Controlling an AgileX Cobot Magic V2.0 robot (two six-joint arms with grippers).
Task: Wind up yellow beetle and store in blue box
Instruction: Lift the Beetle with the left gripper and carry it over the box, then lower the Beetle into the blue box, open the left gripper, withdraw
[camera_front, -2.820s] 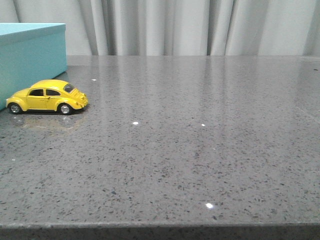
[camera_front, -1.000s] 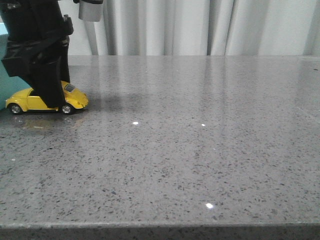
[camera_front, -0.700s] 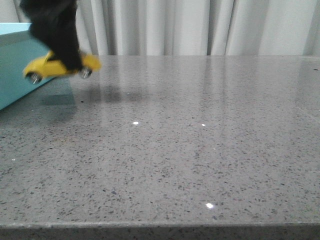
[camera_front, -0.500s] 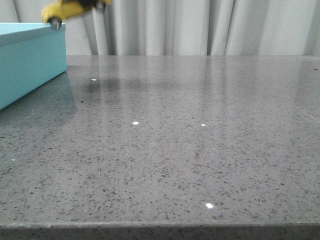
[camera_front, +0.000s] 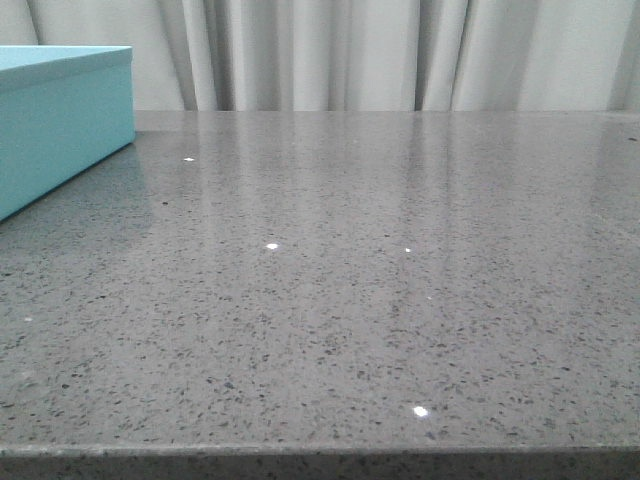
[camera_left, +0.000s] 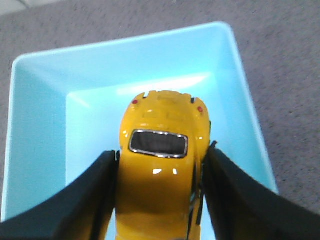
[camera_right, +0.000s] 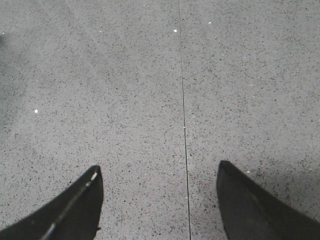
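My left gripper (camera_left: 162, 152) is shut on the yellow beetle (camera_left: 160, 170), its black fingers (camera_left: 95, 195) pressed against both sides of the car. It holds the car in the air above the open inside of the blue box (camera_left: 90, 115), rear window facing up. In the front view only the blue box (camera_front: 60, 110) shows, at the far left; the beetle and both grippers are out of that view. My right gripper (camera_right: 159, 172) is open and empty above the bare grey table.
The grey speckled table (camera_front: 380, 280) stretches ahead, with a thin seam (camera_right: 182, 100) in its surface under the right gripper. Pale curtains (camera_front: 400, 50) hang behind the table's far edge.
The left gripper closed on the beetle beside the box, lifted it up and to the left out of the front view, and now holds it over the box's opening.
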